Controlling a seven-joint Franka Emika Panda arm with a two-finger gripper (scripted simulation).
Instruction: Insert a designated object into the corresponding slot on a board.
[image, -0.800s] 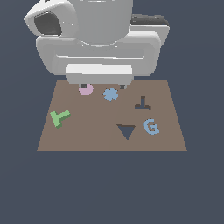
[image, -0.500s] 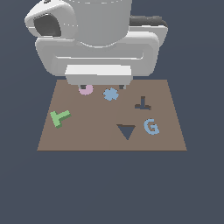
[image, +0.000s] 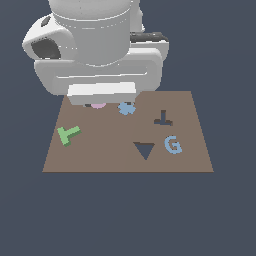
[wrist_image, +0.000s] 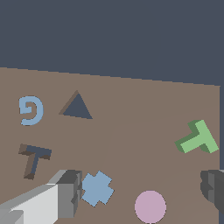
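Since the earlier frames the arm's white body has shifted a little toward the exterior view's left and sunk lower, so it now hides more of the pink disc. Largest in the scene, the brown board lies flat beneath that body. Taking the pink disc as landmark: the triangular cutout sits well off toward the exterior view's right and nearer the camera, the blue G just past it, the T-shaped slot beyond the blue cross, which is just beside the disc. The green T block lies loose on the board, on the disc's opposite side from the slot. The gripper is released, fingers spread wide with nothing between them, over the disc. So the T lies off to one finger's side, stem slanted, and I judge the arm must travel that way and turn before grasping.
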